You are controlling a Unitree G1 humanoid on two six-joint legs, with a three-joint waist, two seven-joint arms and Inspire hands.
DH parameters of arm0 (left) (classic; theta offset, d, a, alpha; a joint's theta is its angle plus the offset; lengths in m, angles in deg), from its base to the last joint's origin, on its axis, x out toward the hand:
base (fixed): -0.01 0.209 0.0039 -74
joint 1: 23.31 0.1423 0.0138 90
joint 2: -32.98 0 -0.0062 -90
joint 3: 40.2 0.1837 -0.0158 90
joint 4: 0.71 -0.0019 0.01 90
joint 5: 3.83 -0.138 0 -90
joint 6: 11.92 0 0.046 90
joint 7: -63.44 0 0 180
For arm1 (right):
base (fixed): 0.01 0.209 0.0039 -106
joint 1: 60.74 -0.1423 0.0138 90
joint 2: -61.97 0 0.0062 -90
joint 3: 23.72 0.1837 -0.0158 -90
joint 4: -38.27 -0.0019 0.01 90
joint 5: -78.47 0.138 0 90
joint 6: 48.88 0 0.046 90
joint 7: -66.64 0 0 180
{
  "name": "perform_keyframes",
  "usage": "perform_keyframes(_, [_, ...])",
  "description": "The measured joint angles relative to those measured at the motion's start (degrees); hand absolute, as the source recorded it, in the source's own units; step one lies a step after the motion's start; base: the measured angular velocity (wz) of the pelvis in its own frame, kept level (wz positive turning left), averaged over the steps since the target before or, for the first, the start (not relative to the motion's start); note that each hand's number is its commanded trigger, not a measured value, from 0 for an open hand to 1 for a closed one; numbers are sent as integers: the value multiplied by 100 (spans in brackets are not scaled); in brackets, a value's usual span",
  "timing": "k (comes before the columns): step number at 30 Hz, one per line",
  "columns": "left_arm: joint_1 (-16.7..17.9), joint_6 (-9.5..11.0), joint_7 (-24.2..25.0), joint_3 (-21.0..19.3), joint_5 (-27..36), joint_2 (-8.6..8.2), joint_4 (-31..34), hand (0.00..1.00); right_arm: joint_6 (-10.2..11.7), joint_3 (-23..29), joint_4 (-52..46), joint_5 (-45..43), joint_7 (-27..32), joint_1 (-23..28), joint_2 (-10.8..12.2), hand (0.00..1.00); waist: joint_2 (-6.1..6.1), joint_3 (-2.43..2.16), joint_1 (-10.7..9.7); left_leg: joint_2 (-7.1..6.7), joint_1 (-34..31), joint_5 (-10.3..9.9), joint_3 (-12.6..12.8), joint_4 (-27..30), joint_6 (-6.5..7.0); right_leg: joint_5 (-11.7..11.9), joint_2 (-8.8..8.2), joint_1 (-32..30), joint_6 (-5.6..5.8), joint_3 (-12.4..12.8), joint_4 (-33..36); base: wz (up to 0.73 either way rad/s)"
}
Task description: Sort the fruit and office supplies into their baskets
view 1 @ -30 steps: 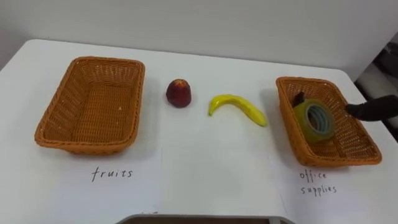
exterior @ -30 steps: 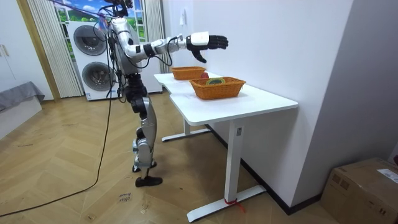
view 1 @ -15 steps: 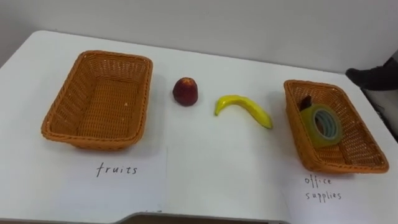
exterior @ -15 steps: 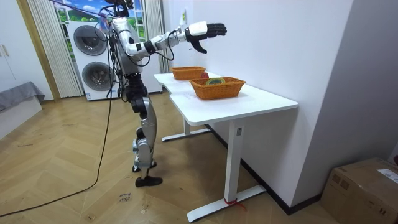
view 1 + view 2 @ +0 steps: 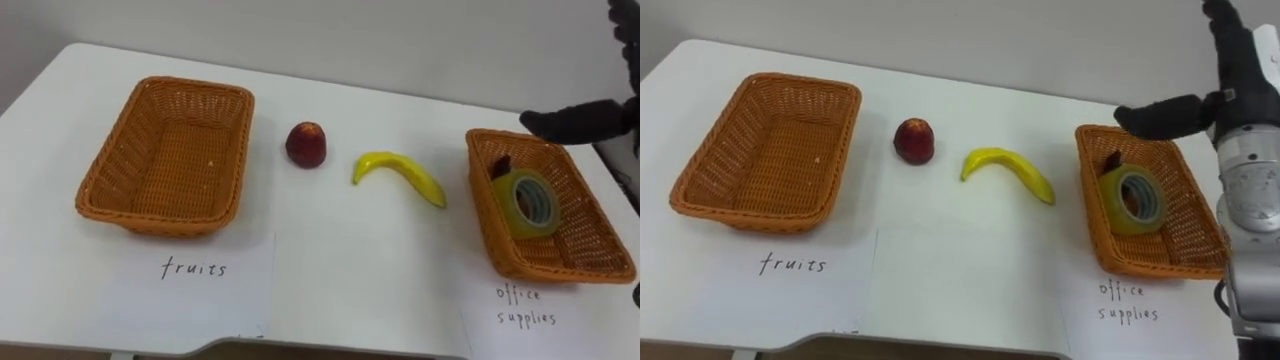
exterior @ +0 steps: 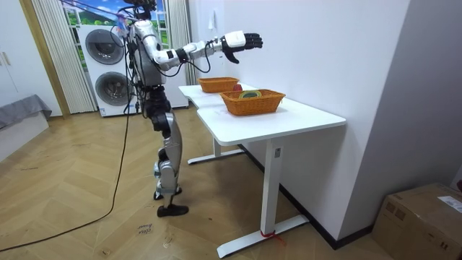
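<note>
Eye views look closely down on the table [image 5: 350,250] — the far room view shares it.

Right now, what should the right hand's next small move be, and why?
Probably lower the open, empty right hand toward the banana, the nearer fruit: it and the apple lie on the table, and the fruits basket holds nothing.

apple [image 5: 306,144], banana [image 5: 398,176] lie between left basket [image 5: 160,222] and right basket [image 5: 482,205] holding tape [image 5: 527,203]

White table [image 5: 400,255]: left basket [image 5: 170,160], apple [image 5: 306,144], banana [image 5: 398,172], right basket [image 5: 577,228] in row; paper labels [image 5: 195,295] before baskets.
</note>
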Motion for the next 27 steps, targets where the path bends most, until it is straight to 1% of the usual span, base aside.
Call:
perform_keyframes(3, [-118,9,0,-26,0,44,0,0,5,-116,289,-10,-1,-161,0,0,-54,-11,87,0,-186,2,-1,76,2,14,-4,-150,-8,-14,3,0])
perform_keyframes(4, [-132,13,3,-14,3,67,0,0,5,-201,467,-40,-2,-287,0,0,-77,-4,93,2,-217,1,-8,97,2,20,-2,-168,-9,-19,3,4])
perform_keyframes(7, [-212,11,26,14,7,146,-15,0,-1,-430,921,-20,-4,-615,0,0,-156,41,104,7,-261,1,-44,121,2,35,5,-176,-12,-20,-6,7])
perform_keyframes(9, [-232,15,39,121,11,241,-64,0,-1,-598,1112,-48,1,-721,-3,0,-183,32,168,8,-299,1,-61,129,0,38,9,-203,-11,-22,-8,6])
perform_keyframes(10, [-274,13,39,216,11,328,-133,0,3,-724,1227,-62,3,-763,-3,0,-229,-2,179,11,-358,0,-61,141,0,40,10,-255,-13,-27,-8,0])
perform_keyframes(12, [-373,5,38,338,18,420,-193,0,3,-950,1382,-61,11,-855,-3,0,-302,-34,237,13,-487,0,-63,224,0,55,4,-347,-17,-59,-9,4])
perform_keyframes(15, [-440,6,39,469,26,422,-192,0,14,-1152,1612,-56,17,-1024,-3,0,-281,-17,247,9,-591,-13,-82,335,21,82,-9,-381,-3,-131,-16,10])
perform_keyframes(16, [-462,13,40,484,16,424,-185,0,15,-1219,1711,-57,17,-1086,-3,0,-270,-9,249,3,-644,-22,-122,342,33,87,-18,-398,4,-167,-16,10])
perform_keyframes(19, [-469,4,41,484,16,430,-183,0,15,-1291,1746,-56,18,-1103,-4,0,-233,18,381,-5,-690,-23,-146,347,37,105,-22,-449,11,-164,-15,2])
perform_keyframes(20, [-466,1,41,483,16,431,-183,0,15,-1309,1754,-56,15,-1103,-4,0,-217,30,397,-6,-696,-23,-148,351,37,106,-23,-450,11,-167,-14,0])
perform_keyframes(25, [-469,-19,90,482,69,428,-183,0,16,-1311,1780,-52,10,-1179,-5,0,-192,43,460,0,-873,-21,-167,423,35,114,-17,-582,-4,-187,-12,2])
perform_keyframes(27, [-472,-36,128,482,67,423,-193,0,31,-1316,1933,-70,10,-1247,-9,0,-186,48,504,2,-892,-21,-165,427,35,118,-17,-602,-6,-193,-13,0])
